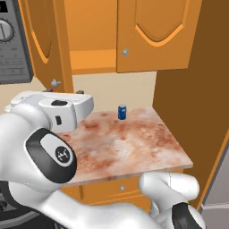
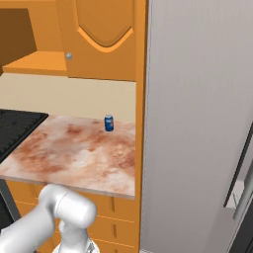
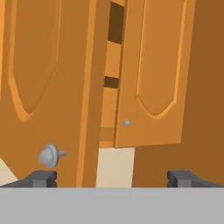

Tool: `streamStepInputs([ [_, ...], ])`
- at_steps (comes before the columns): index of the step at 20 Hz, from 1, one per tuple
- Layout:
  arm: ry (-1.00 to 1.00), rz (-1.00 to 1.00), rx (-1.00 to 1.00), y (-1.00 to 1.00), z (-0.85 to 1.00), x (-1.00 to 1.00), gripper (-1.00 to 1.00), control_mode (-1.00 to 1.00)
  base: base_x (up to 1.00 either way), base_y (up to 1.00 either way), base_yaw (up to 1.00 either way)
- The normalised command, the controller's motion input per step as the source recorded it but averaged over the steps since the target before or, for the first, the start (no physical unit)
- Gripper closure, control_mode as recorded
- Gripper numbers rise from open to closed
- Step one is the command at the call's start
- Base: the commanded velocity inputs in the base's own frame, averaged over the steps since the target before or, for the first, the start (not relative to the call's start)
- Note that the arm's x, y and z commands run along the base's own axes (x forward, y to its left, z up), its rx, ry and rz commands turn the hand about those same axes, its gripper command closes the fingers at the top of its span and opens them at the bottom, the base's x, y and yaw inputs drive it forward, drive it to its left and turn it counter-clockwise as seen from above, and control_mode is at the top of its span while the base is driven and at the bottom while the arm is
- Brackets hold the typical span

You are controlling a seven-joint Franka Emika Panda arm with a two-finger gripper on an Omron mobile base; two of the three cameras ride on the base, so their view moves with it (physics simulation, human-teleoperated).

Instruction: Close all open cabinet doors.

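Gripper (image 3: 112, 177) spread wide, empty, before ajar left cabinet door (image 3: 43, 87); right door (image 3: 153, 74) shut; blue can (image 1: 122, 112) on counter (image 1: 134, 143).

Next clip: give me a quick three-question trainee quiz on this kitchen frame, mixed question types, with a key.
1. True or false: the left cabinet door stands swung open.
2. What sits on the marbled counter? A) a blue can B) a red mug C) a green bowl
3. Fill in: the right cabinet door has a small round silver ____.

Key:
1. True; shelves show in the gap beside it.
2. A, the blue can, standing upright near the back wall.
3. Knob, at its lower left corner.
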Motion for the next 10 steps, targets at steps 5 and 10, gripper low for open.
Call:
streamStepInputs([
  [5, 0.00, -0.01, 0.00, 0.25, 0.00, 0.46, -1.00, -1.00, 0.00, 0.00, 0.00],
  [10, 0.00, 0.00, 0.00, 0.17, 0.00, 0.40, -1.00, -1.00, 0.00, 0.00, 0.00],
])
